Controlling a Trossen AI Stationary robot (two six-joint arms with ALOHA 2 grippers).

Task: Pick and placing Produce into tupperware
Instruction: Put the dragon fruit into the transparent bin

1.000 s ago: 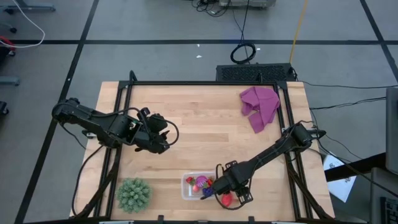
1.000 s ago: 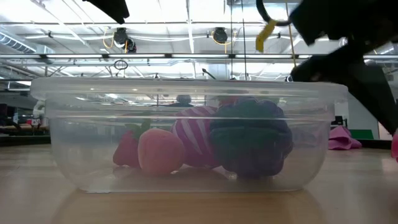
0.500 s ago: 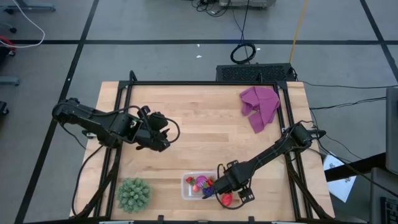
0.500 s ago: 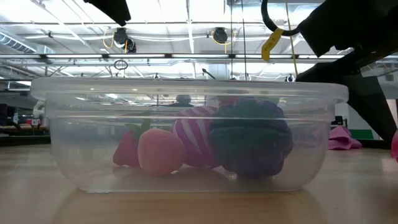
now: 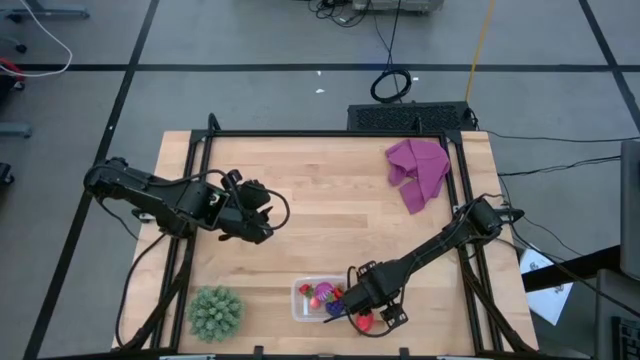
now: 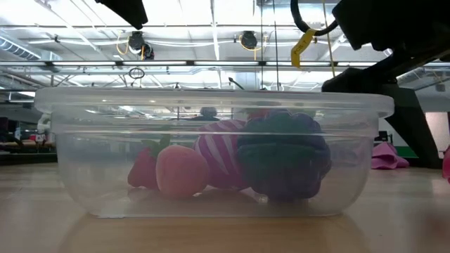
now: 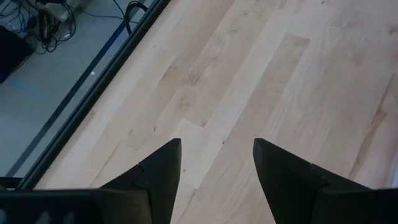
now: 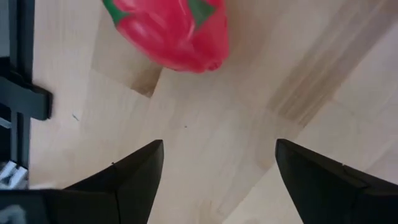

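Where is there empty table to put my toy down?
Bare wood fills the middle, between the left gripper and the purple cloth. The front edge is crowded: spiky green ball, tupperware, right gripper open over a red strawberry.

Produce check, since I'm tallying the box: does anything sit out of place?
One red strawberry lies on the table just outside the clear box, under the open right gripper. The other pieces are inside.
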